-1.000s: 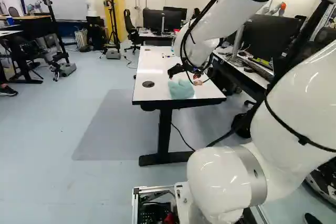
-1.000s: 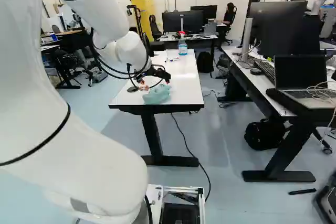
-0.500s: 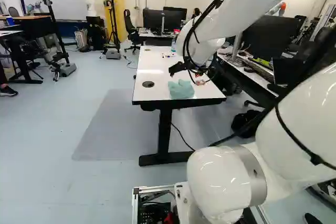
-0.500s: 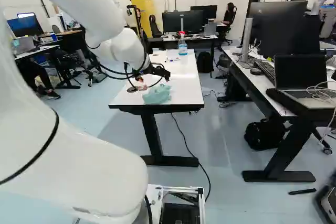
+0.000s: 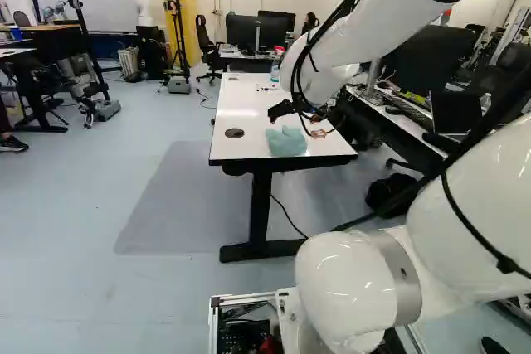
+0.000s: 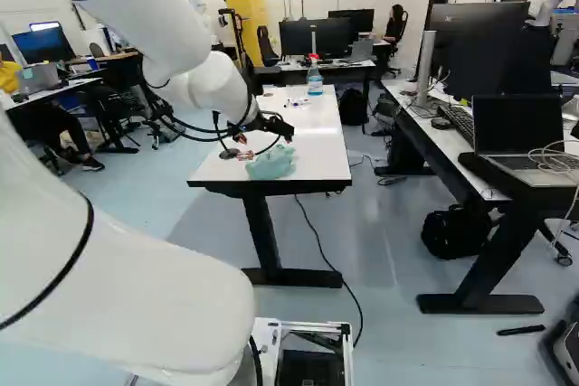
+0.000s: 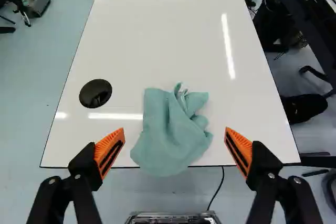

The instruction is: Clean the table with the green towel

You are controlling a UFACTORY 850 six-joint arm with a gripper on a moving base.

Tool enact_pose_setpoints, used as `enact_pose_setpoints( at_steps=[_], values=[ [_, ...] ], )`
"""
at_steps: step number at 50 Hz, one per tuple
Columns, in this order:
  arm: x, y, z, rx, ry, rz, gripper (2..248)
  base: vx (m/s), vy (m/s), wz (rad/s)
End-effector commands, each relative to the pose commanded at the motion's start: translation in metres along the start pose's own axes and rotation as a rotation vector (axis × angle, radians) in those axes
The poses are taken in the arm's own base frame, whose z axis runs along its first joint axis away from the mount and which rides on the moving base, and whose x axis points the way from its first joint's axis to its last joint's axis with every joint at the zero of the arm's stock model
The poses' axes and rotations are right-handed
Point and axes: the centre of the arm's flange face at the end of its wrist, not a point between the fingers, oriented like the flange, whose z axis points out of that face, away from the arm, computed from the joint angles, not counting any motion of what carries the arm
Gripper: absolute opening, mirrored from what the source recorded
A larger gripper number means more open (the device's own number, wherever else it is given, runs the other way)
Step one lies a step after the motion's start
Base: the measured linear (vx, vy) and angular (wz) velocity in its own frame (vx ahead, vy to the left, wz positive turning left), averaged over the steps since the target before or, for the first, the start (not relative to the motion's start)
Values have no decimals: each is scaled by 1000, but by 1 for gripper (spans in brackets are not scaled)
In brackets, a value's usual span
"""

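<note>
Hanging above the near end of the white table [image 6: 321,146], the gripper [image 6: 265,144] has its two fingers spread wide, with nothing held between them. In the wrist view, the gripper [image 7: 175,129] shows its orange pads [image 7: 109,153] facing each other with a broad gap between. The green towel [image 7: 173,132] lies crumpled on the tabletop, between and a little ahead of the fingers as seen from the wrist. Neither finger touches it. Its folds bunch up, and one end covers a stretch of the table's near edge in that view.

A round black disc [image 7: 95,93] sits in the tabletop near the towel, apart from it. The surface is glossy and carries bright streaks of reflected light. Some markers [image 6: 297,103] lie toward the far end, and a spray bottle [image 6: 314,83] with a red top stands by the far right corner in the right base view.

Below, the table stands on black legs [image 6: 262,232], and a black cable [image 6: 312,244] trails over the pale blue floor [image 5: 75,230]. At the right of the right base view, a desk [image 6: 434,137] holds large dark monitors [image 6: 475,47], a keyboard [image 6: 457,118] and a laptop [image 6: 520,128], with a black bag [image 6: 452,234] on the floor below. Beyond the table are more screens [image 6: 308,38], and a tall yellow cabinet [image 6: 251,24] stands at the back. At the left of the left base view, a whiteboard [image 5: 83,2] is by the wall, near another robot [image 5: 139,2].
</note>
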Motion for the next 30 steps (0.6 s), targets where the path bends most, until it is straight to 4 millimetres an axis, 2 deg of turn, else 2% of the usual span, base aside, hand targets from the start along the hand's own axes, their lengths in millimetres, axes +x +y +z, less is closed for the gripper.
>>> enact_pose_setpoints(
  at_steps=[30],
  values=[
    [-20,-1,9,2,61,-2,247,0,0,0]
  ],
)
